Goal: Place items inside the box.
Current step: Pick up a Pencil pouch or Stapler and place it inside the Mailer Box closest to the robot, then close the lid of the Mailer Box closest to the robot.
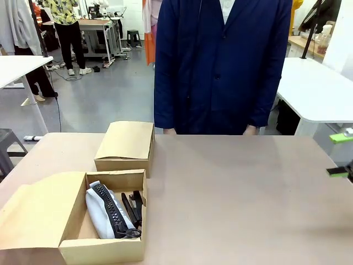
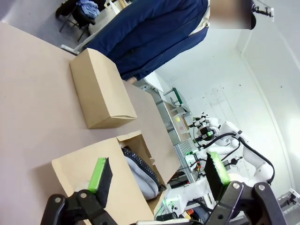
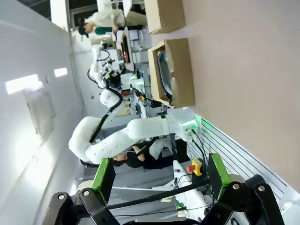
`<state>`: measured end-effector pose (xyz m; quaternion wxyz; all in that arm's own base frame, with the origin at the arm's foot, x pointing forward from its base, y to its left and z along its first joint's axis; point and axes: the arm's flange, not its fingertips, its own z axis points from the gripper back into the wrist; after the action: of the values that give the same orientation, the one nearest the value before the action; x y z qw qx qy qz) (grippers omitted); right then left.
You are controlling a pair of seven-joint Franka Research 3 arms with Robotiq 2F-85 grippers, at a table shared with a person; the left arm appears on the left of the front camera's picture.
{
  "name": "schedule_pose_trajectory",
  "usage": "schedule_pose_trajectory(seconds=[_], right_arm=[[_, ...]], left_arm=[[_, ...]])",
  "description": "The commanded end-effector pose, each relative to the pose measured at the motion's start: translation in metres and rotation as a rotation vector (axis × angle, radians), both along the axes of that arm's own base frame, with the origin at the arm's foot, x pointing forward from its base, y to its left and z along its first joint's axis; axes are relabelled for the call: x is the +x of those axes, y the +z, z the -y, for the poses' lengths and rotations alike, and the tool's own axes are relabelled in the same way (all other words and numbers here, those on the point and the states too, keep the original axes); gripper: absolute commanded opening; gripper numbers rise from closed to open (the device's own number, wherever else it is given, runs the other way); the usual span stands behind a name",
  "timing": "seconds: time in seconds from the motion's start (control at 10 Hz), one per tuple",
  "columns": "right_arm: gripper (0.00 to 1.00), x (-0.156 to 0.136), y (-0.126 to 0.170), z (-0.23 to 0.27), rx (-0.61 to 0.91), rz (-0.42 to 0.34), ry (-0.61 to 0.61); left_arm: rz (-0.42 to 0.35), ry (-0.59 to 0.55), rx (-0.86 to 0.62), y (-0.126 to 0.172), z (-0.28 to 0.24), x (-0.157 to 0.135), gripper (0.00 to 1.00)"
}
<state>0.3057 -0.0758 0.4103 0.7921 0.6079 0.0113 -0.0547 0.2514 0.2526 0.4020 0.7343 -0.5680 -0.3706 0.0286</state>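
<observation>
Front view: open box (image 1: 105,243) holds grey zip pouch (image 1: 105,212) and black stapler (image 1: 132,207); closed box (image 1: 126,144) just behind. Both wrist views: left gripper (image 2: 157,174) and right gripper (image 3: 160,174) fingers spread, empty.

We note a tan table (image 1: 237,187) carrying two cardboard boxes at its left side. An open box (image 1: 105,248), flap folded out, sits at the near corner; a closed box (image 1: 126,144) stands just behind it.
</observation>
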Motion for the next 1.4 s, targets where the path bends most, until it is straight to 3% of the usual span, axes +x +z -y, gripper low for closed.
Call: schedule_pose_trajectory(seconds=[0.0, 1.3], right_arm=[[1.00, -0.0007, 0.0358, -0.0316, -0.050, 0.058, 0.054], [1.00, -0.0007, 0.0358, -0.0316, -0.050, 0.058, 0.054]], left_arm=[[0.031, 0.003, -0.010, 0.0006, 0.0014, 0.0002, 1.00], [0.031, 0.003, -0.010, 0.0006, 0.0014, 0.0002, 1.00]])
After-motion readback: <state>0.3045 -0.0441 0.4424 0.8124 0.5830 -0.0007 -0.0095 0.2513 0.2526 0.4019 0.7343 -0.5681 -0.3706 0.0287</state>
